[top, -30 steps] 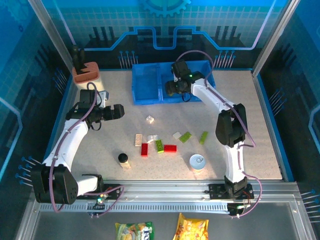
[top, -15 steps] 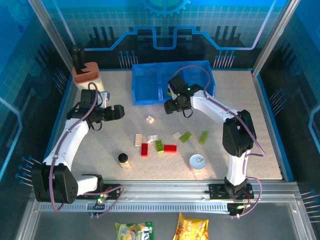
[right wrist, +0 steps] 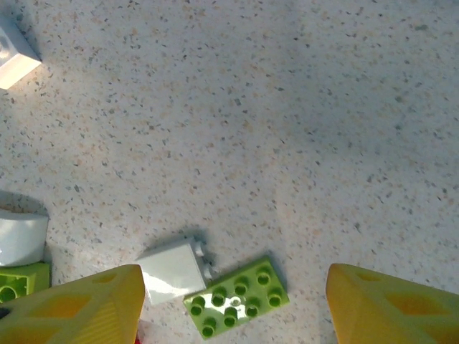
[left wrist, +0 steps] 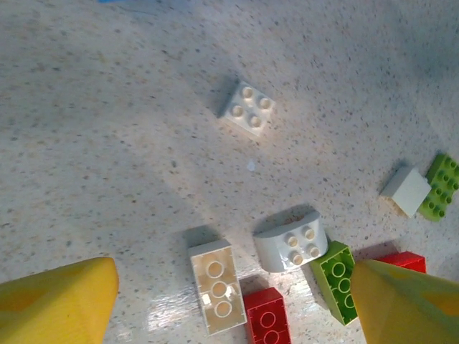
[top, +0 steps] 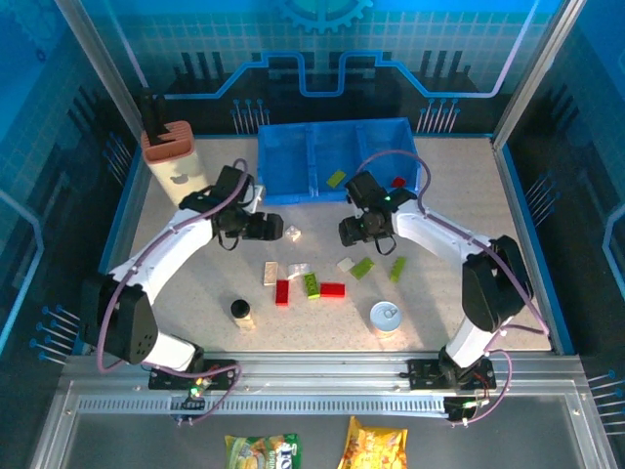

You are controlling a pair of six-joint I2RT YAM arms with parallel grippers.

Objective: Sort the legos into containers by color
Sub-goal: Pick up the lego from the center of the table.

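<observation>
Hovering, left gripper [left wrist: 233, 304] is held spread, empty, legos [left wrist: 290, 242] seen between its fingers; right gripper [right wrist: 233, 304] likewise spread, green lego [right wrist: 237, 294] between fingers.

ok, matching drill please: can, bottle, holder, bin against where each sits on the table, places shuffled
Things:
A can
B bottle
C holder
D bin

Places:
1 far left corner
2 far edge, middle
3 near side, right arm's half
4 near side, left arm's half

Pairs: A-3, B-4, C-1, D-2
</observation>
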